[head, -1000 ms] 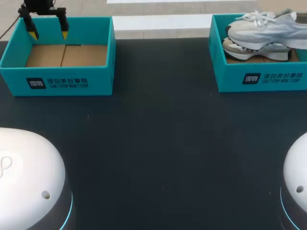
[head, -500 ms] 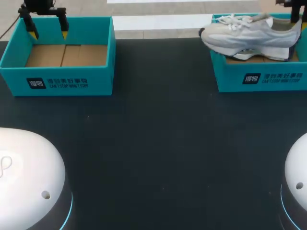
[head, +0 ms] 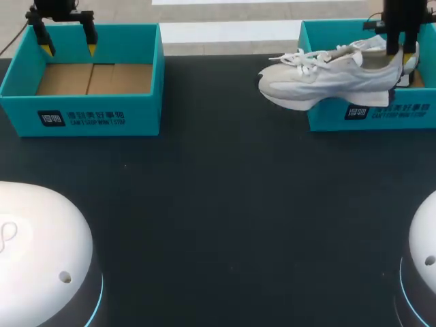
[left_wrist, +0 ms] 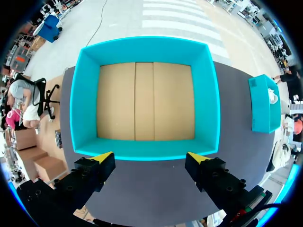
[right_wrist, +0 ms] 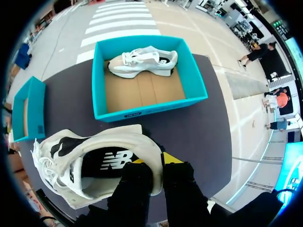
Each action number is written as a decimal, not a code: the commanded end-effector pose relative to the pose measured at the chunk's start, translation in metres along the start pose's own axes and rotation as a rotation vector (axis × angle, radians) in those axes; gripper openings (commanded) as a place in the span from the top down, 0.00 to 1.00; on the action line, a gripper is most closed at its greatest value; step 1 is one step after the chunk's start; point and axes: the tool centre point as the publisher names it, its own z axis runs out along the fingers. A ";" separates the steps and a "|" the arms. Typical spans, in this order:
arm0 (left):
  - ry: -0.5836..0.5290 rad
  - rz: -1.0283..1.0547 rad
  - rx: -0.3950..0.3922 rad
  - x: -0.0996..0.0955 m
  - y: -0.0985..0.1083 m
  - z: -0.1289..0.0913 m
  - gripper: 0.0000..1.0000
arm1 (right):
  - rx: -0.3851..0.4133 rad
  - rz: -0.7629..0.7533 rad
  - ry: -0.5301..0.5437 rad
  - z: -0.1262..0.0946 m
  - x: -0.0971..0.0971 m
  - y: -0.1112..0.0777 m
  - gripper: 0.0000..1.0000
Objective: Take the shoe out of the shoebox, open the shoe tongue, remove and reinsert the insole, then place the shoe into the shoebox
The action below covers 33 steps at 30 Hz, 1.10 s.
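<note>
A left shoebox and a right shoebox are sitting at the far corners of the surface. The left pincer is hanging over the left shoebox's front side. The right pincer is gripping a shoe by its heel over the right shoebox's front side, with the toe pointing left. A second shoe is lying inside that box.

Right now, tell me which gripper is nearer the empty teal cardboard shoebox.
Left. The left gripper hangs above the shoebox rim; right gripper, across the table, holds a white sneaker.

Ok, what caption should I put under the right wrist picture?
Right gripper shut on the heel of a white shoe, held outside the teal shoebox where a second shoe lies.
</note>
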 end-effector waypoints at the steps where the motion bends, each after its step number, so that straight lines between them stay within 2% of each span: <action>1: 0.000 0.000 0.000 0.000 0.000 0.000 0.00 | -0.006 0.001 0.007 -0.001 -0.003 -0.001 1.00; 12: 0.000 0.000 0.000 0.000 0.000 0.000 0.00 | -0.006 0.001 0.007 -0.001 -0.003 -0.001 1.00; 15: 0.000 0.000 0.000 0.000 0.000 0.000 0.00 | 0.006 -0.048 -0.026 -0.005 0.023 -0.019 1.00; 20: 0.000 0.000 0.000 0.000 0.000 0.000 0.00 | -0.014 -0.023 -0.019 -0.012 0.059 -0.053 1.00; 26: 0.000 0.000 0.000 0.000 0.000 0.000 0.00 | 0.002 0.015 -0.014 -0.011 0.091 -0.091 1.00; 31: 0.000 0.000 0.000 0.000 0.000 0.000 0.00 | -0.021 0.063 -0.004 -0.014 0.122 -0.125 1.00; 33: 0.000 0.000 0.000 0.000 0.000 0.000 0.00 | -0.015 0.082 -0.035 -0.013 0.130 -0.140 1.00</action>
